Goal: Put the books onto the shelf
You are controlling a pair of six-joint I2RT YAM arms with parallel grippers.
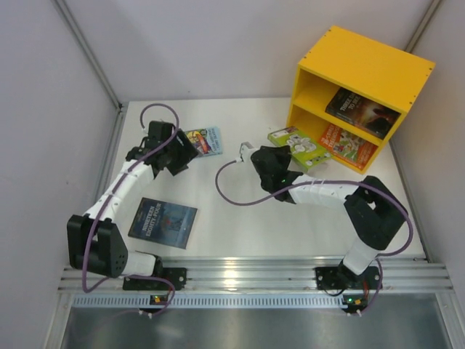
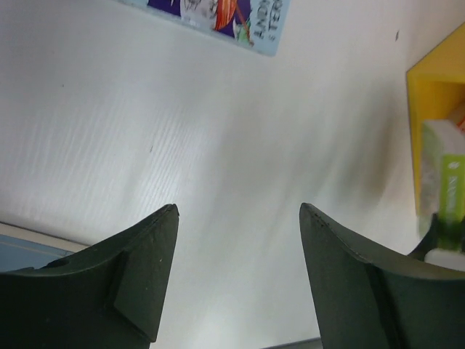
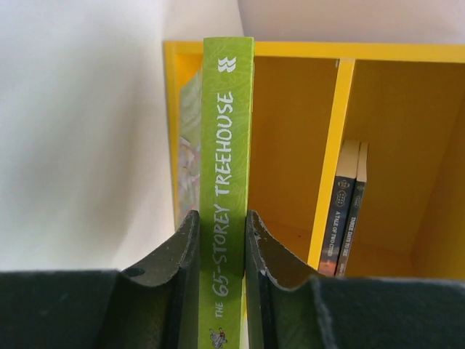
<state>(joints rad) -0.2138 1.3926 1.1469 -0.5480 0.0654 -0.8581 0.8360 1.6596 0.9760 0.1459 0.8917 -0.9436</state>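
Note:
The yellow shelf (image 1: pixel 370 62) stands at the back right, tilted. A dark book (image 1: pixel 362 109) lies in its upper compartment and an orange-red book (image 1: pixel 349 144) in the lower one. My right gripper (image 1: pixel 289 154) is shut on the spine of the lime green book (image 1: pixel 301 144), whose far end is at the lower opening. In the right wrist view the gripper (image 3: pixel 221 222) clamps that green book (image 3: pixel 227 131) before the shelf (image 3: pixel 338 131), with two dark books (image 3: pixel 347 211) beyond the divider. My left gripper (image 2: pixel 240 218) is open and holds nothing, near the light blue book (image 1: pixel 205 140). A blue-grey book (image 1: pixel 163 222) lies front left.
White walls close in the table (image 1: pixel 240 225) on the left, back and right. An aluminium rail (image 1: pixel 247 273) runs along the near edge by the arm bases. A purple cable (image 1: pixel 232 193) loops over the table from the right arm.

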